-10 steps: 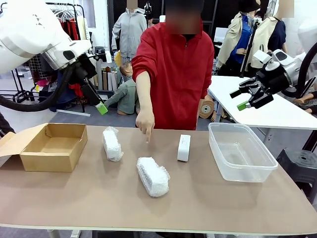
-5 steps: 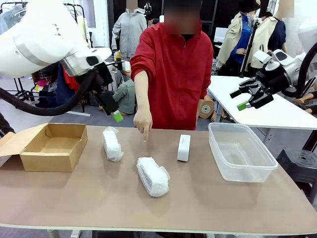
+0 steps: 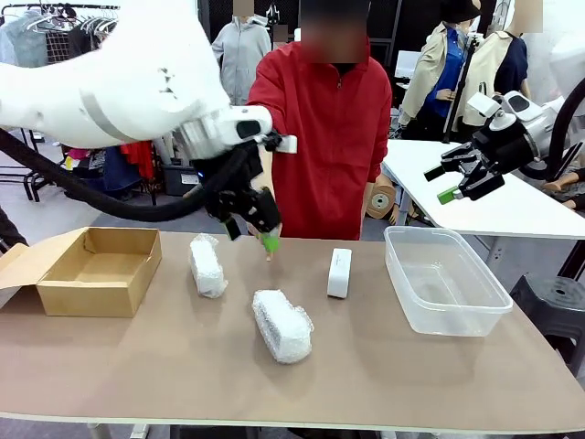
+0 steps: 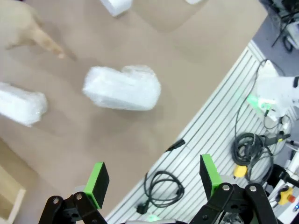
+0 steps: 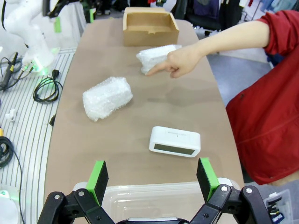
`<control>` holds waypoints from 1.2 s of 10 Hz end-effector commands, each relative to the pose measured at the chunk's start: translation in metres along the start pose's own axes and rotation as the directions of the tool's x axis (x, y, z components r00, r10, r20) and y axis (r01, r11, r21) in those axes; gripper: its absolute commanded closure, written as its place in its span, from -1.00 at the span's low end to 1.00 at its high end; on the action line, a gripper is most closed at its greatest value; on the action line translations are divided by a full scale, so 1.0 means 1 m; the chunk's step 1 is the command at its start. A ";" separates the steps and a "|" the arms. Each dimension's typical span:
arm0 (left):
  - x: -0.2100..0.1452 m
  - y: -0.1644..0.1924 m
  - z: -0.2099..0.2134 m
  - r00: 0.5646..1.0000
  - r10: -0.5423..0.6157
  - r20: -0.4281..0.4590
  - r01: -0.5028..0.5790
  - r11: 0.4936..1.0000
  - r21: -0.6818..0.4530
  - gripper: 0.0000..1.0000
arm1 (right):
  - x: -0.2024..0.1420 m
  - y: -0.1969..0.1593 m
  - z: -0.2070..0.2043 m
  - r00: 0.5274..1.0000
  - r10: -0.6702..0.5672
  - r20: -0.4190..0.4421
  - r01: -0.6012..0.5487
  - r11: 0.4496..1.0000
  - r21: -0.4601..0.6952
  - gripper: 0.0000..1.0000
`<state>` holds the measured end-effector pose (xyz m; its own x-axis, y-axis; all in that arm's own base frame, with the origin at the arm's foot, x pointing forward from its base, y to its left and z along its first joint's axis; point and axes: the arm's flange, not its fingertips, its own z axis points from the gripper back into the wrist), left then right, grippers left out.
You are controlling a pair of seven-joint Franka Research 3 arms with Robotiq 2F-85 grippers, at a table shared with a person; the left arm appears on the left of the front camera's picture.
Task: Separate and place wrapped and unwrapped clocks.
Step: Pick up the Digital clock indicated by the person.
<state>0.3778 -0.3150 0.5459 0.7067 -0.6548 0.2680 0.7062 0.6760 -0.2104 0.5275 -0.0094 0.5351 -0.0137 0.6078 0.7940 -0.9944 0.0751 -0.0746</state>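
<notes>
1. An open cardboard box (image 3: 96, 270) sat at the left end of the table (image 3: 183, 375).
2. Just right of the box lay the first wrapped clock (image 3: 207, 267), a white bundle in bubble wrap.
3. The left gripper (image 3: 251, 233) hung above the far middle of the table with its jaws spread wide and nothing between them. The first wrapped clock lay below it to the left. The second wrapped clock (image 3: 282, 326) lay nearer the robot's edge, ahead of the green pads in the left wrist view and well apart from them.
4. The person's hand (image 5: 180, 60) pointed a finger down at the bare tabletop beside the first wrapped clock.
5. The unwrapped clock (image 3: 339, 273) stood right of the middle, apart from both bundles. The dark strip on its face was too small to read.
6. A clear plastic tub (image 3: 445, 279) stood near the right end.
7. The right gripper (image 3: 441, 183) was raised past the table's right side with its jaws wide and empty, well apart from all three clocks.
</notes>
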 end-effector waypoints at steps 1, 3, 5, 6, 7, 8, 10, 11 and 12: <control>0.013 -0.012 -0.027 0.998 0.062 -0.005 -0.062 0.998 0.021 -1.00 | 0.000 0.000 0.001 1.000 0.000 0.000 0.000 1.000 -0.001 -1.00; 0.016 -0.016 -0.044 0.989 0.136 0.054 -0.135 0.991 -0.018 -1.00 | 0.000 0.000 0.001 1.000 0.000 0.000 0.000 1.000 -0.001 -1.00; 0.011 -0.020 -0.032 0.998 0.058 -0.007 -0.058 0.998 -0.012 -1.00 | 0.000 0.000 0.001 1.000 0.000 0.000 0.000 1.000 -0.001 -1.00; 0.011 -0.020 -0.032 0.998 0.058 -0.007 -0.058 0.998 -0.012 -1.00 | 0.000 0.000 0.001 1.000 0.000 0.000 0.000 1.000 -0.001 -1.00; 0.011 -0.020 -0.032 0.998 0.058 -0.007 -0.058 0.998 -0.012 -1.00 | 0.000 0.000 0.001 1.000 0.000 0.000 0.000 1.000 -0.001 -1.00; 0.011 -0.020 -0.032 0.998 0.058 -0.007 -0.058 0.998 -0.012 -1.00 | 0.000 0.000 0.001 1.000 0.000 0.000 0.000 1.000 -0.001 -1.00; 0.020 -0.035 -0.043 0.976 0.207 -0.069 -0.206 0.978 0.014 -1.00 | 0.000 0.000 0.001 1.000 0.000 0.000 0.000 1.000 -0.001 -1.00; 0.023 -0.043 -0.051 0.951 0.300 -0.075 -0.294 0.952 0.087 -1.00 | 0.000 0.000 0.001 1.000 0.000 0.000 0.000 1.000 -0.001 -1.00; 0.023 -0.050 -0.056 0.925 0.371 -0.080 -0.361 0.925 0.118 -1.00 | 0.000 0.000 0.001 1.000 0.000 0.000 0.000 1.000 -0.001 -1.00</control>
<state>0.3634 -0.3685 0.5060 0.8766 -0.4591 0.1446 0.4807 0.8502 -0.2146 0.5275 -0.0095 0.5352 -0.0136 0.6078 0.7940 -0.9944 0.0752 -0.0746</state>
